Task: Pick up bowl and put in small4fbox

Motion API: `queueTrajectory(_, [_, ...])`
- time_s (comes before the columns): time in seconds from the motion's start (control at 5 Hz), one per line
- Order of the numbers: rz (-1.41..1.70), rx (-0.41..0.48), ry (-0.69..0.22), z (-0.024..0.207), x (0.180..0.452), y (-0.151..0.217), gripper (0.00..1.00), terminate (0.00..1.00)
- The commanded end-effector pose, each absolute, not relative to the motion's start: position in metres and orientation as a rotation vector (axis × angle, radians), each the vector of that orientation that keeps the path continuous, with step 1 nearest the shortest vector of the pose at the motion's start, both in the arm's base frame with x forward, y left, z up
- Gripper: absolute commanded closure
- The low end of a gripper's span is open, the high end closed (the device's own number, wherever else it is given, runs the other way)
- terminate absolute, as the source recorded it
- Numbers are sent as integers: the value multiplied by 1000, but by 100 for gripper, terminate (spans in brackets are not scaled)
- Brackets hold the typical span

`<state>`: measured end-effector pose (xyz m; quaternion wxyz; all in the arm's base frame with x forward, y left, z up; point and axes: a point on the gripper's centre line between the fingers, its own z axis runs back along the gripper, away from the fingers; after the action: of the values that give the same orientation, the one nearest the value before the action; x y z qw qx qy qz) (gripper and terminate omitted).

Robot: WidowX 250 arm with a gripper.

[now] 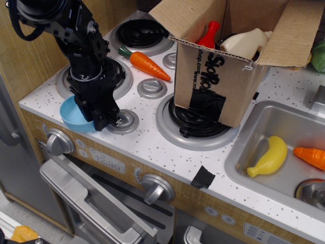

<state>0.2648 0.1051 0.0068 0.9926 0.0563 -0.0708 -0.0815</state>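
The light-blue bowl (73,116) sits at the front left corner of the toy stove top, upright. My black gripper (104,122) is lowered onto the bowl's right rim, with its jaws drawn together on that rim. The gripper body hides the right part of the bowl. The brown cardboard small4fbox (213,86) stands to the right on the front right burner (195,127). Its flaps are open and a black tape patch is on its side. A red bottle (209,34) and a cream bottle (246,43) lie inside it.
An orange toy carrot (147,65) lies between the burners behind the gripper. Grey round knobs (152,87) sit on the stove top. A sink (244,147) at the right holds a yellow banana (269,156) and another carrot (311,156). The counter's front edge is just below the bowl.
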Motion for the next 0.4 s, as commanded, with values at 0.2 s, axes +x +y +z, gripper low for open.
queueTrajectory(0.2, [-91, 178, -115, 65, 258, 85, 100, 0])
